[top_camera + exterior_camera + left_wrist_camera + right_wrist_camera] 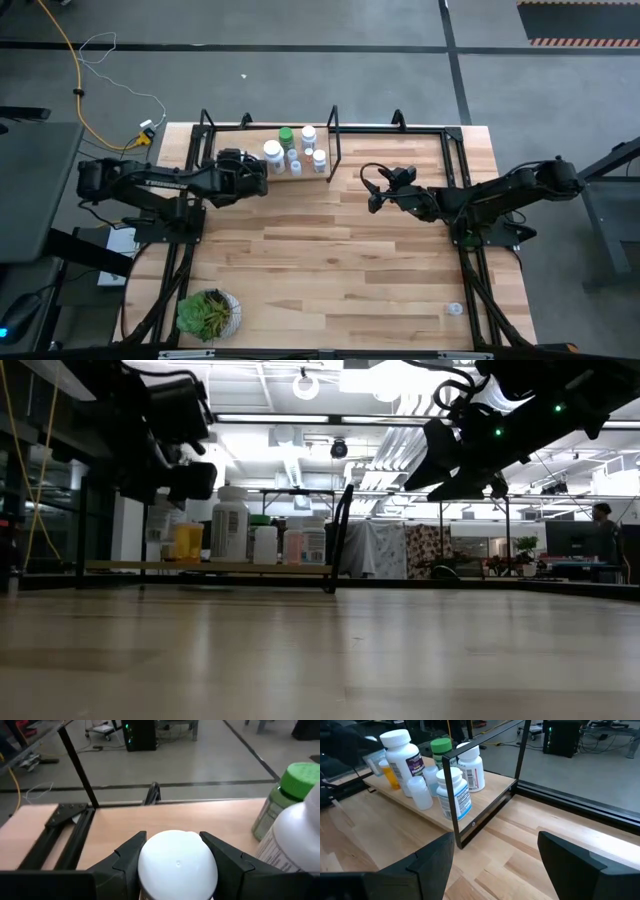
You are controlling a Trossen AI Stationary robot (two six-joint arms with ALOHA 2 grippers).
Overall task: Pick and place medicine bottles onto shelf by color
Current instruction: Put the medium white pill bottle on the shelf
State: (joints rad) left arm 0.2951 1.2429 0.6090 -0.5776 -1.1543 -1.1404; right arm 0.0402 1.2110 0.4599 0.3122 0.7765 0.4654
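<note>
Medicine bottles [432, 775] are standing bunched on the shelf [485, 795], which is sitting at the back of the counter [340, 270], left of its middle. Among them, a tall white bottle [402, 762] is standing by a green-capped bottle [285, 800], with an orange bottle [188, 542] towards the left end. Reaching over that end, the left gripper [177, 860] is pinching a white-capped bottle [177, 865] between its fingers. Well apart, the right gripper [495, 865] is hovering over the counter right of the shelf, fingers spread and holding nothing. A potted plant [208, 313] is sitting at the counter's front left corner.
</note>
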